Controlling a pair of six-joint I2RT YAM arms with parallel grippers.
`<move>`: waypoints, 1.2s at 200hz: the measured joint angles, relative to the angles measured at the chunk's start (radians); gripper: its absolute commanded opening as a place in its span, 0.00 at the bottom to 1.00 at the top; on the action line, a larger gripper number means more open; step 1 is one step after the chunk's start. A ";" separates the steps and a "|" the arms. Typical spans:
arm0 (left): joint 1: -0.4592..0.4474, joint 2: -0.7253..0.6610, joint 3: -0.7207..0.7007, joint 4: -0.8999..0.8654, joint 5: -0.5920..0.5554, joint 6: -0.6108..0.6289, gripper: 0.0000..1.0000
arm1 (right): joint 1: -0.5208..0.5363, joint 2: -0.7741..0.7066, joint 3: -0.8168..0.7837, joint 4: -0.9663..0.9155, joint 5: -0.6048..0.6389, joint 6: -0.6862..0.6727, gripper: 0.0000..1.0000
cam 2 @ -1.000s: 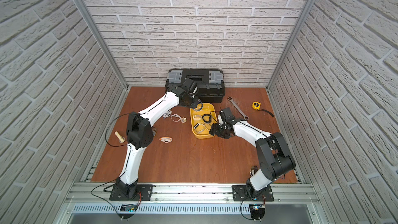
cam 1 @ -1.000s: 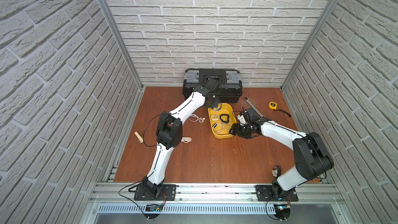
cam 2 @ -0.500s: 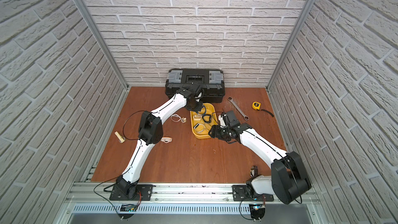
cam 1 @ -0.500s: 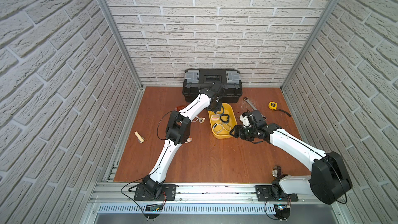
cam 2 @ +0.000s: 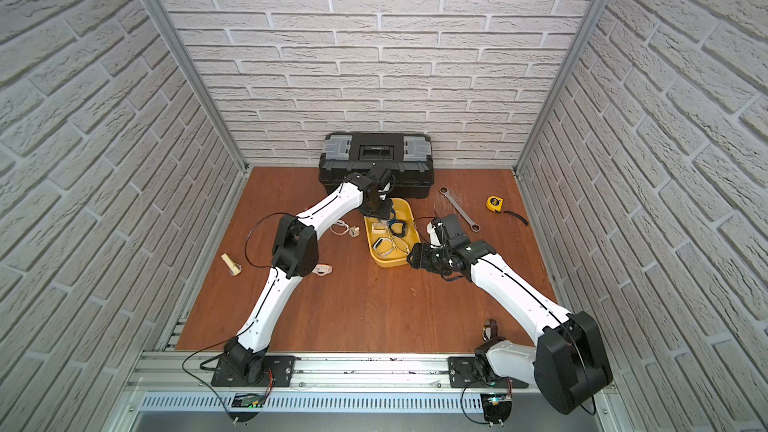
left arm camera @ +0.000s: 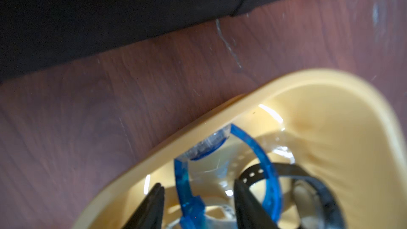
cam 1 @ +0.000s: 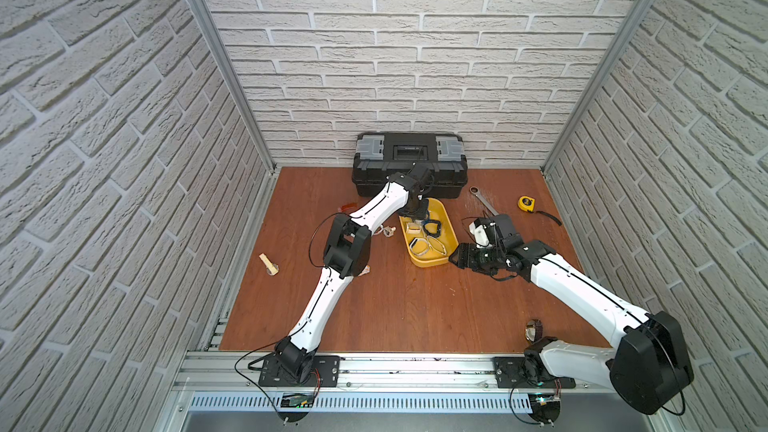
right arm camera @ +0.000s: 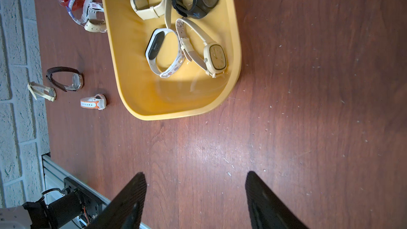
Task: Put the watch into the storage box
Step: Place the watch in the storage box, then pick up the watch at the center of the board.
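In the left wrist view the left gripper (left arm camera: pixel 197 185) stands at lower centre with its fingers well apart, gripping nothing. The blue watch (left arm camera: pixel 208 147) sits loose between them, inside the box (left arm camera: pixel 330 98), its face leaning on the wall just under the rim. The likely trouble is a snag: one strap runs between the fingers, so a slanted lift could hook it and drag the watch over the low rim. A black watch (left arm camera: pixel 308 194) crowds the lower right. The toolbox (left arm camera: pixel 110 7) fills the top of the frame, close behind the box, so free room seems straight up. The right gripper (right arm camera: pixel 193 194), wide open and empty, hangs over bare table (right arm camera: pixel 308 106), apart from the box.
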 measured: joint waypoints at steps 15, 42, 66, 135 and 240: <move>0.000 -0.040 -0.051 0.015 0.001 -0.006 0.70 | 0.000 0.000 0.012 -0.006 0.004 -0.001 0.73; 0.000 -0.183 -0.185 0.037 -0.001 -0.019 0.74 | 0.000 0.000 0.042 -0.006 0.008 -0.003 0.73; 0.000 -0.380 -0.321 0.083 -0.002 -0.038 0.83 | 0.000 0.002 0.054 0.005 -0.002 -0.007 0.73; 0.010 -1.165 -0.991 0.314 0.034 -0.082 0.98 | 0.101 0.204 0.262 0.019 -0.040 -0.051 0.73; 0.091 -1.763 -1.549 0.182 -0.020 -0.303 0.97 | 0.379 0.479 0.486 0.058 -0.108 -0.109 0.69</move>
